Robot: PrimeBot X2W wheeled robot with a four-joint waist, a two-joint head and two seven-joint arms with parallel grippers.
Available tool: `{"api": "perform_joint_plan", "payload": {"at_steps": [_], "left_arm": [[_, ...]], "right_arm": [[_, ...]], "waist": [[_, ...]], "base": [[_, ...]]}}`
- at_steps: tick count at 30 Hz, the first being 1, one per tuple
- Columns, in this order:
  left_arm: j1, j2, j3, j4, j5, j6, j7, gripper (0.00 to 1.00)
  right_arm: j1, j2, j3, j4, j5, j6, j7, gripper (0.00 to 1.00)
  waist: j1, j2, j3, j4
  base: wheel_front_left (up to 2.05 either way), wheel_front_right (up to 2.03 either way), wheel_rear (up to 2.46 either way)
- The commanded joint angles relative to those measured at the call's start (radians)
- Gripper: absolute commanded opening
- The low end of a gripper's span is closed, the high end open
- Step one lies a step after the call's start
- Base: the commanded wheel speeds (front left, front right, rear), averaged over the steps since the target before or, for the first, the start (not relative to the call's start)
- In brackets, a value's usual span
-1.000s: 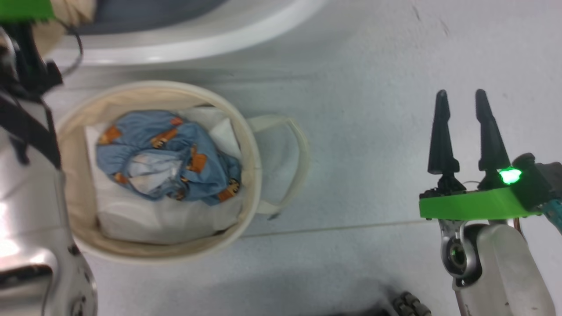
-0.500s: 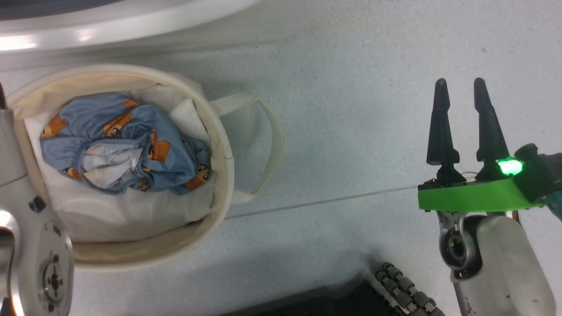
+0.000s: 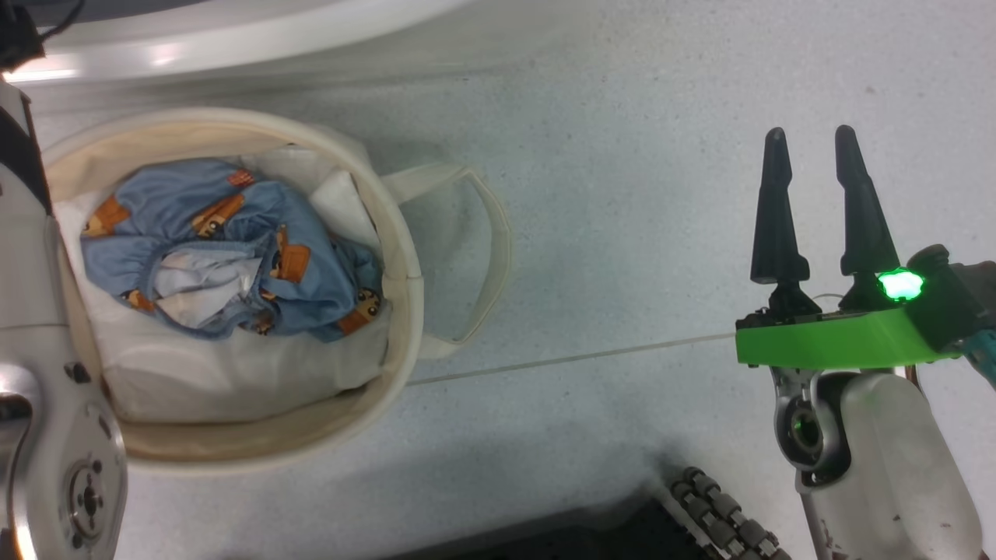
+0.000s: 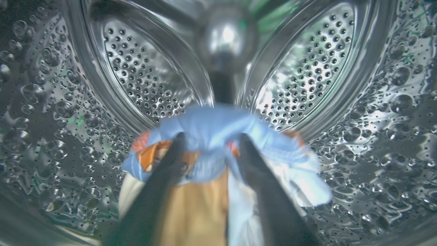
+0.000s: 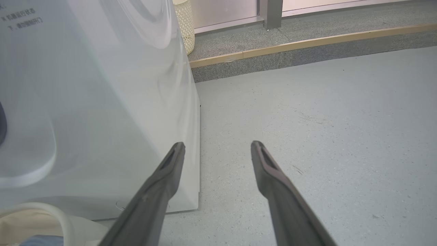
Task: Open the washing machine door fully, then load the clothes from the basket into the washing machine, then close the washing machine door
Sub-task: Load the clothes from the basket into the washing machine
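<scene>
Running across the white panel of the washing machine [image 5: 102, 102], up and to the left of the right gripper's [image 5: 217, 144] jaws, are two short lines of small grey print [image 5: 21, 16], too blurred to read. No other writing can be made out.

Those jaws stand wide apart with nothing between them but grey floor [image 5: 307, 119]; the machine's lower corner sits just beside the left finger.

The left gripper [image 4: 210, 145] is inside the steel drum [image 4: 143, 78]. Its jaws are spread about as wide, and a bunched blue garment [image 4: 211, 124] with orange patches lies between and just ahead of the fingertips, touching both. The blur hides whether it hangs on them.

In the head view the basket [image 3: 406, 257] stands well to the left of the right gripper's jaws, with more clothes [image 3: 233, 249], blue with orange animals, heaped on a white sheet [image 3: 233, 381].

A second ago the head view sat differently: the camera has swung, so the basket now shows further left and the machine's white curved rim [image 3: 233, 39] narrower at the top. The heap in the basket keeps its shape, and the right gripper holds the same spread and place.
</scene>
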Motion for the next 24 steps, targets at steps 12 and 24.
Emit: {"api": "perform_joint_plan", "payload": {"at_steps": [12, 24], "left_arm": [[0.187, 0.001, -0.025, -0.125, -0.019, -0.014, -0.003, 1.0], [0.564, -0.081, -0.098, -0.241, -0.03, -0.047, -0.003, 1.0]], "right_arm": [[0.037, -0.001, 0.021, -0.009, -0.03, 0.001, -0.005, 1.0], [0.086, -0.001, 0.014, 0.038, -0.059, 0.001, -0.005, 1.0]], "waist": [[-0.0001, 0.0, -0.13, 0.049], [-0.0001, 0.0, -0.378, 0.148]], "base": [[0.0, 0.0, 0.0], [0.0, 0.0, 0.0]]}}
